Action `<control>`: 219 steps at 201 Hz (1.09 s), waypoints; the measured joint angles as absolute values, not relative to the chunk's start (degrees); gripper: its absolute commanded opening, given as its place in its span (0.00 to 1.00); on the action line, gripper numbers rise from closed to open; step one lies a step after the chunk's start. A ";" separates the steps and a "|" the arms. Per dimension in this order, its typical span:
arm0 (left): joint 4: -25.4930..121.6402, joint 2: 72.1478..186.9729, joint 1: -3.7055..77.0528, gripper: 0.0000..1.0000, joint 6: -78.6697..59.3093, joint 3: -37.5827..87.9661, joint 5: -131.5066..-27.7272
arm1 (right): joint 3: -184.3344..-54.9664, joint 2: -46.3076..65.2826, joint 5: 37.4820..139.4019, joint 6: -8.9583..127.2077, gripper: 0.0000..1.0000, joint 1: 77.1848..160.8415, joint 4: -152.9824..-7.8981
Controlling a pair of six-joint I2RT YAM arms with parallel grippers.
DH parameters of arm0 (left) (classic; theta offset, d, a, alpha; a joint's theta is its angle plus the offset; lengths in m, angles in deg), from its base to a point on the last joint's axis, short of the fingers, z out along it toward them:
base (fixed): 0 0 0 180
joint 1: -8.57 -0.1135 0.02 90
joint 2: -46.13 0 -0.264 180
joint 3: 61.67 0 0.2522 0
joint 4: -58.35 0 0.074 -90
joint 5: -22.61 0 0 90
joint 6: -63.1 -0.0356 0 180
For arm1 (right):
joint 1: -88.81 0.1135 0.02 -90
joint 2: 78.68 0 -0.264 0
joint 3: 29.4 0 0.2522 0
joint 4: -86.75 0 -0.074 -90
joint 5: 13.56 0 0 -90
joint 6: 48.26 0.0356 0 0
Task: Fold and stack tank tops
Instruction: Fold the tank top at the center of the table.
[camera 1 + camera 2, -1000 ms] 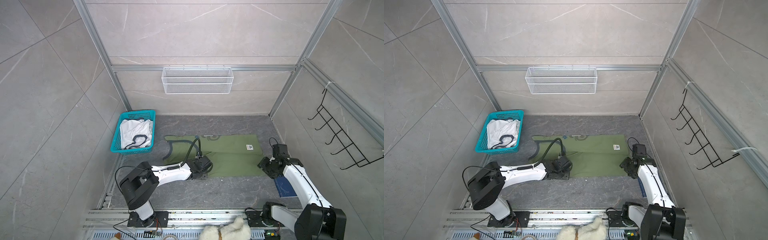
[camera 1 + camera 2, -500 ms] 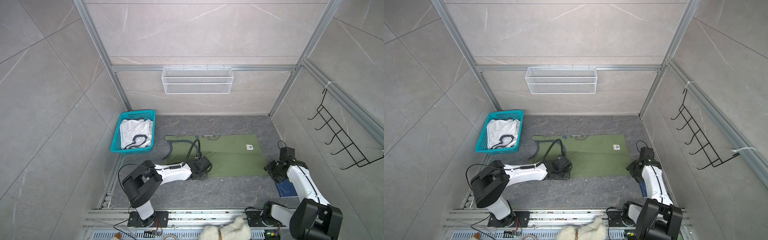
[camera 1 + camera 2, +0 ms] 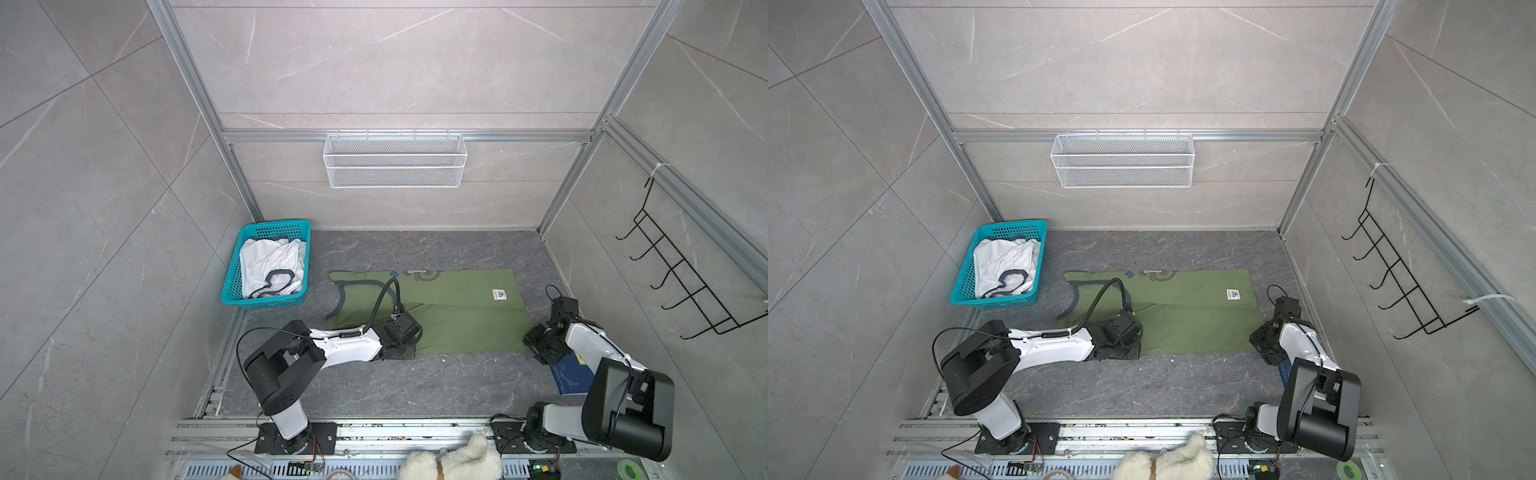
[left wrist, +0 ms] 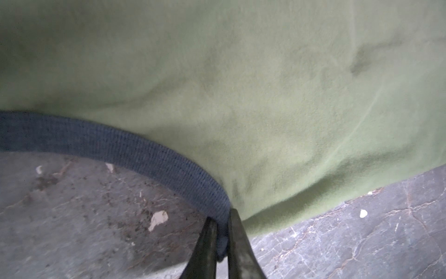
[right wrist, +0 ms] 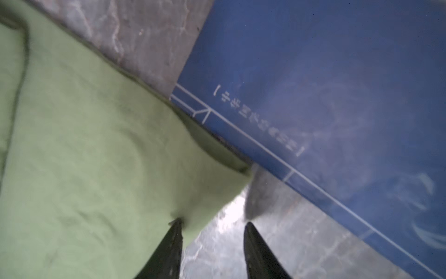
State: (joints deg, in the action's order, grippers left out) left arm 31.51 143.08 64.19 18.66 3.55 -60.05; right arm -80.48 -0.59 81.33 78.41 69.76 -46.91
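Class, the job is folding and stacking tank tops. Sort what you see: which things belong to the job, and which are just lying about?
Job: green tank top, laid out flat; white tank top, crumpled in the teal basket.

Lying about: blue board, plush toy, wire shelf, hook rack.

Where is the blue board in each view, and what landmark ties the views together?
In a top view: blue board lies on the robot's right, beside the green top's near corner.
In a top view: only a sliver, behind the right arm.
Left wrist: not in it.
Right wrist: fills much of the picture, next to that corner.
Shared landmark: the green top, in all four.
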 measured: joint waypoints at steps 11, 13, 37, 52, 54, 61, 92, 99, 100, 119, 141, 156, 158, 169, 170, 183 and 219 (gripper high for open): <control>31.75 143.08 64.19 0.09 18.59 3.46 -60.05 | -80.52 -0.02 81.33 78.54 0.40 69.76 -47.87; 31.79 143.08 64.19 0.09 18.59 3.44 -60.05 | -80.52 0.06 81.35 78.56 0.39 69.76 -48.11; 31.93 143.06 64.19 0.06 18.46 3.37 -60.08 | -81.46 1.72 81.44 78.91 0.30 69.74 -49.69; 31.93 143.06 64.19 0.05 18.27 3.37 -60.05 | -81.79 2.36 81.39 78.78 0.23 69.76 -50.56; 31.93 143.06 64.19 0.04 18.25 3.37 -60.05 | -81.79 2.38 81.42 78.62 0.21 69.76 -50.65; 31.90 143.06 64.19 0.04 18.14 3.37 -60.03 | -81.73 2.47 81.37 78.58 0.18 69.76 -50.93; 31.79 143.03 64.19 0.02 18.03 3.44 -60.01 | -81.62 2.64 81.61 78.71 0.08 69.76 -51.55; 31.62 143.03 64.19 0.01 17.96 3.57 -60.03 | -81.62 2.64 81.74 78.60 0.08 69.76 -51.52; 31.58 143.03 64.19 0.01 17.94 3.59 -60.03 | -81.60 2.64 81.77 78.58 0.08 69.76 -51.52; 30.24 143.03 64.19 0.00 17.70 4.31 -60.01 | -81.62 2.05 81.83 78.36 0.07 69.76 -51.33; 28.01 143.03 63.75 0.00 17.57 6.22 -59.97 | -81.86 -0.35 82.07 77.92 0.07 69.76 -50.41; 26.53 143.03 63.18 0.00 17.52 7.94 -59.95 | -82.88 -1.51 82.64 77.73 0.06 69.76 -49.64; 26.40 143.03 63.12 0.00 17.52 8.20 -59.92 | -83.08 -1.60 82.70 77.68 0.06 69.76 -49.58; 25.43 143.03 62.51 0.00 17.46 9.71 -59.81 | -84.09 -1.80 83.38 77.51 0.05 69.76 -49.49; 25.37 143.03 62.48 0.00 17.44 9.82 -59.81 | -84.24 -1.82 83.47 77.51 0.05 69.76 -49.49; 24.01 143.08 61.70 0.00 17.20 12.14 -59.64 | -85.35 -1.80 84.28 77.51 0.04 69.76 -49.51; 21.30 144.35 58.86 0.00 16.10 19.99 -58.70 | -89.57 -0.13 86.40 77.66 0.04 69.83 -49.84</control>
State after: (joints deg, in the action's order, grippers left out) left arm 21.30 144.35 58.86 16.10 19.99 -58.70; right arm -89.57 -0.13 86.40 77.66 69.83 -49.84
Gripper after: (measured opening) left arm 0.060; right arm 0.047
